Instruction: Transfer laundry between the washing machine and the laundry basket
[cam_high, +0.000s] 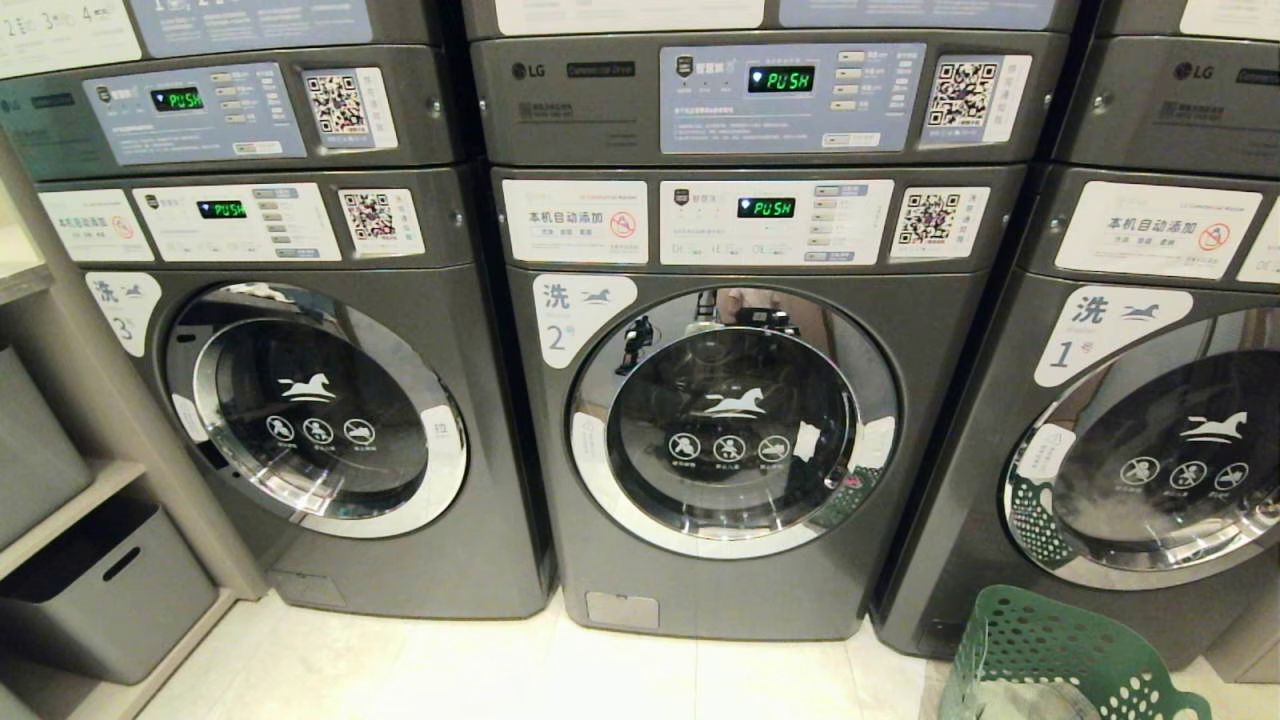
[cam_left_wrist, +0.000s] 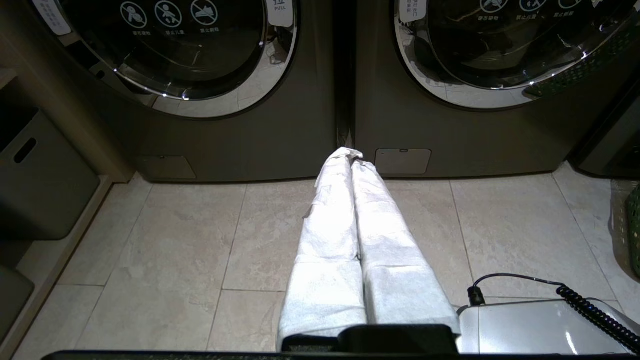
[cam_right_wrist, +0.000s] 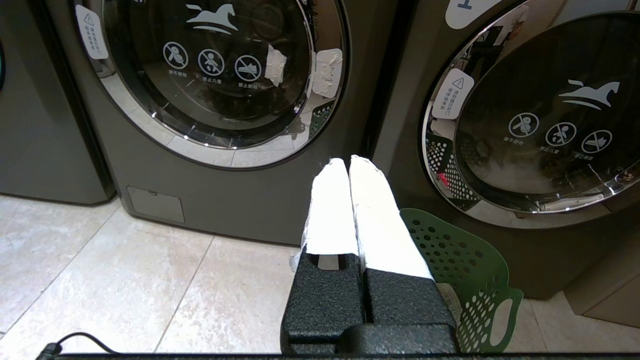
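Washer number 2 dead centre in head view, door closed. Basket low, right of washer; contents unclear. Only in wrist views: left pincer and right pincer, both together, empty.

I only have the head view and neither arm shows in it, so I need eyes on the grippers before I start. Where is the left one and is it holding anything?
Observer: The left gripper hangs low over the floor tiles, aimed at the seam between washers 3 and 2; fingers shut, nothing in them.
Operator: And the right?
Observer: The right gripper is shut and empty too, pointing between the washing machine numbered 2 and washer 1.
Operator: How does it sit against the basket?
Observer: The laundry basket stands on the floor just beyond the right gripper's fingers, in front of washer 1.
Operator: Is the door of 2 open?
Observer: No, its door is closed.
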